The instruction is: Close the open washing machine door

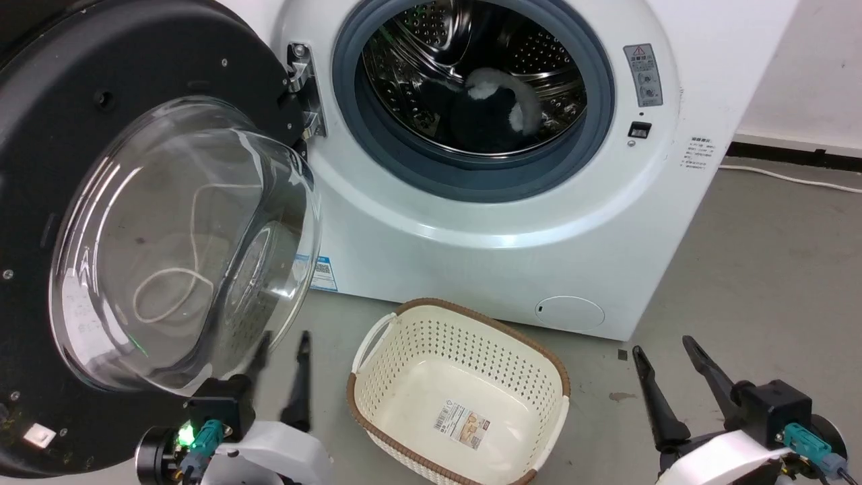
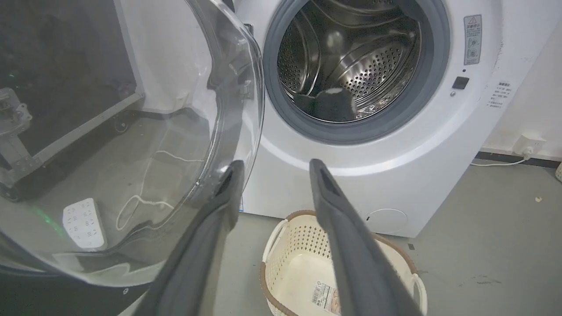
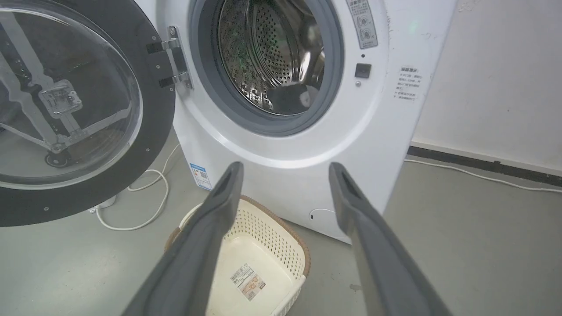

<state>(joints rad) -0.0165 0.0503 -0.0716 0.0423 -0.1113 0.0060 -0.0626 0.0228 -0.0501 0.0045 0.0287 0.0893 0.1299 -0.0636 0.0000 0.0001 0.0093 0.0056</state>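
Big round black-framed washing machine door (image 1: 155, 236) with bulging glass stands wide open, left of the drum. Left claw (image 1: 285, 337) spread, beside the glass; right claw (image 1: 663, 347) spread, well apart. Risks: finger skids off the curved glass; a weak push leaves the door unlatched.

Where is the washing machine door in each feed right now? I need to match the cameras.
Head view: washing machine door on the left side, swung open, glass bowl towards the camera.
Left wrist view: door across the left half, close up.
Right wrist view: door at upper left, hinged to the machine.
Shared landmark: the cream basket on the floor before the machine, low centre in each.
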